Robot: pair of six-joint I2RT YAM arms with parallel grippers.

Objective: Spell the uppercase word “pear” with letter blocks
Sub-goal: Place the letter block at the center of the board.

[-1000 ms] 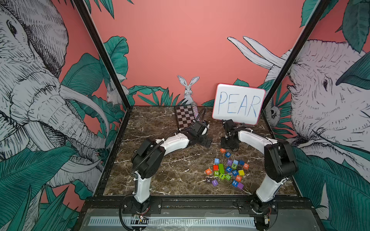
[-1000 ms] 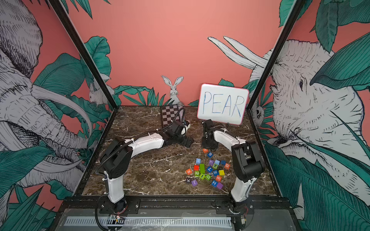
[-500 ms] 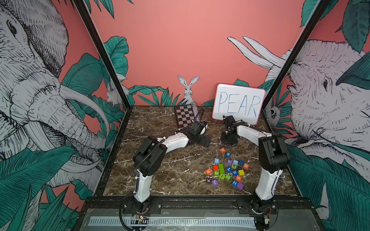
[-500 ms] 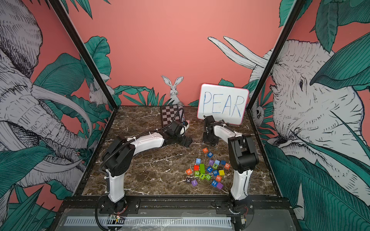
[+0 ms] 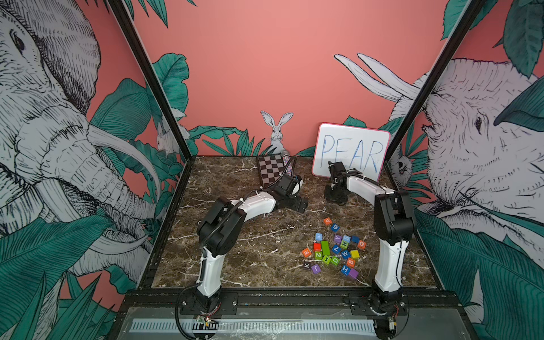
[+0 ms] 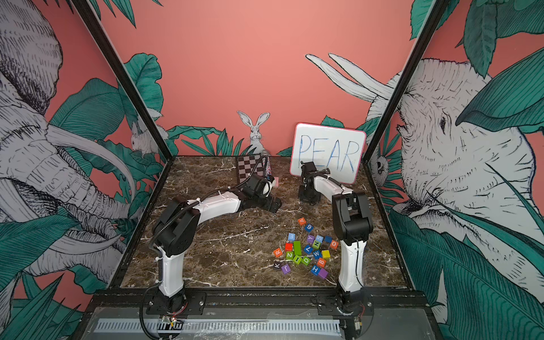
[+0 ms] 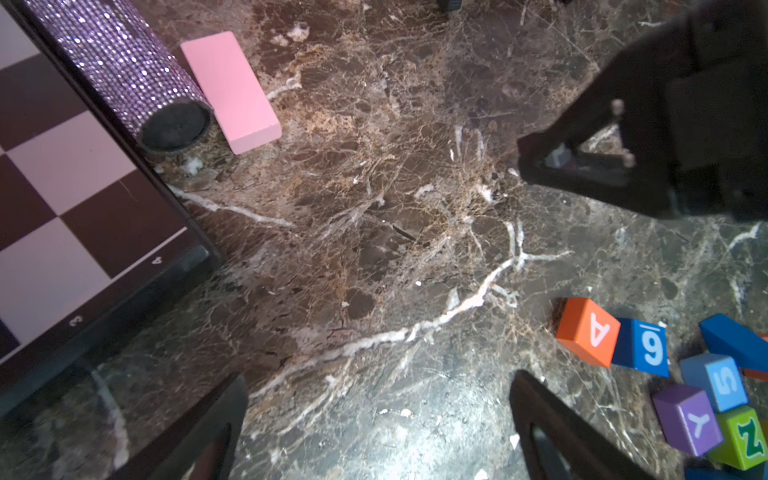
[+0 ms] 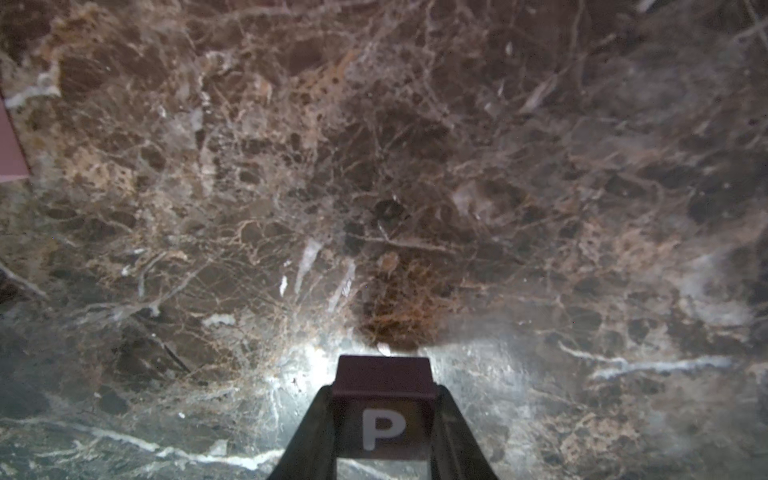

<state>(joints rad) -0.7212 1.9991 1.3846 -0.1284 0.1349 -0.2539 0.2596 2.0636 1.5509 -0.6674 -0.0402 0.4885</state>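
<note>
Right wrist view shows the marble table (image 8: 374, 166); a top view places the whiteboard (image 5: 350, 153) just behind the right gripper (image 5: 335, 200), which is closed narrowly on the black P block (image 8: 383, 374), low over the table; recommend setting it flat, letter legible, room alongside for three more.

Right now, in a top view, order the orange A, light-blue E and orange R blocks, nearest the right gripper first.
From the right gripper:
1. orange A block, farthest back.
2. light-blue E block, middle, further left.
3. orange R block, frontmost, leftmost.
</note>
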